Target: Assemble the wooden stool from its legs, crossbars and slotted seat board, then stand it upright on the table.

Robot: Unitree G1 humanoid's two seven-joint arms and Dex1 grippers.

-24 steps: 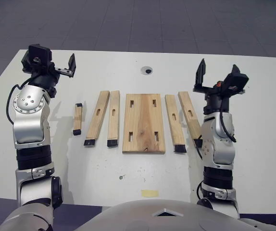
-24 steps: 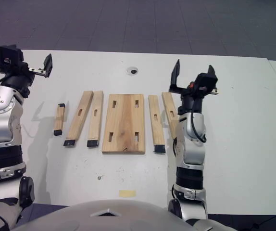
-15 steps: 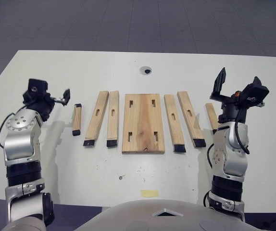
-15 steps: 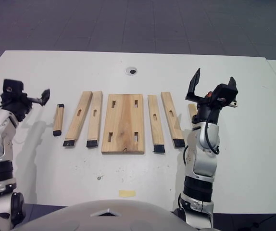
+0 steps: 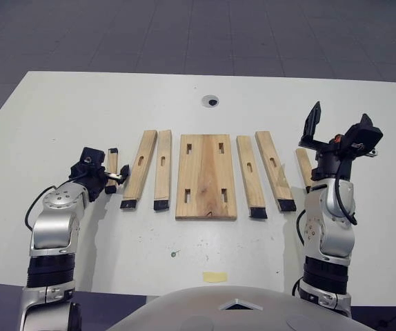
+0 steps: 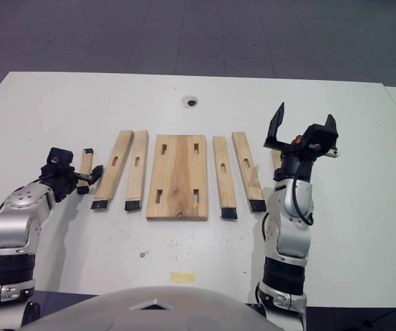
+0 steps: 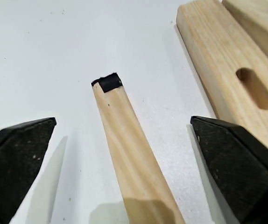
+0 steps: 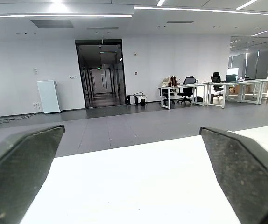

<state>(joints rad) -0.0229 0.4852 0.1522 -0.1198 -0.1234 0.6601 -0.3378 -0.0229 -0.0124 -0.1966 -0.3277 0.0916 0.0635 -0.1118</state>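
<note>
The slotted seat board point(image 5: 205, 176) lay flat at the middle of the white table point(image 5: 60, 103), its four rectangular slots facing up. Two left legs point(image 5: 139, 169) lay side by side just left of the board and two right legs point(image 5: 250, 176) just right of it. Each was flat, had a slot in its face and had a black cap at its near end. Farther left lay a short crossbar point(image 5: 112, 162) with black ends, close beside the outer left leg. The left gripper point(image 7: 123, 120) was low over the table at this crossbar's near end and stood open. The left wrist view showed its black fingers point(image 7: 17, 154) on either side of the wood and clear of it, with the crossbar's far black tip lying between and beyond them. A second crossbar point(image 5: 303, 165) lay past the outer right leg, its near part hidden behind the right arm. The right gripper point(image 5: 340, 114) was held up above the table's right side, its jaws spread wide and holding nothing. Through them the right wrist view took in a dark doorway point(image 8: 99, 74) and office desks point(image 8: 194, 88) across the room. A round cable hole point(image 5: 211, 101) sat in the tabletop beyond the board. A small yellow strip of tape point(image 5: 215, 277) lay near the front edge, and no marking could be made out on it.
</note>
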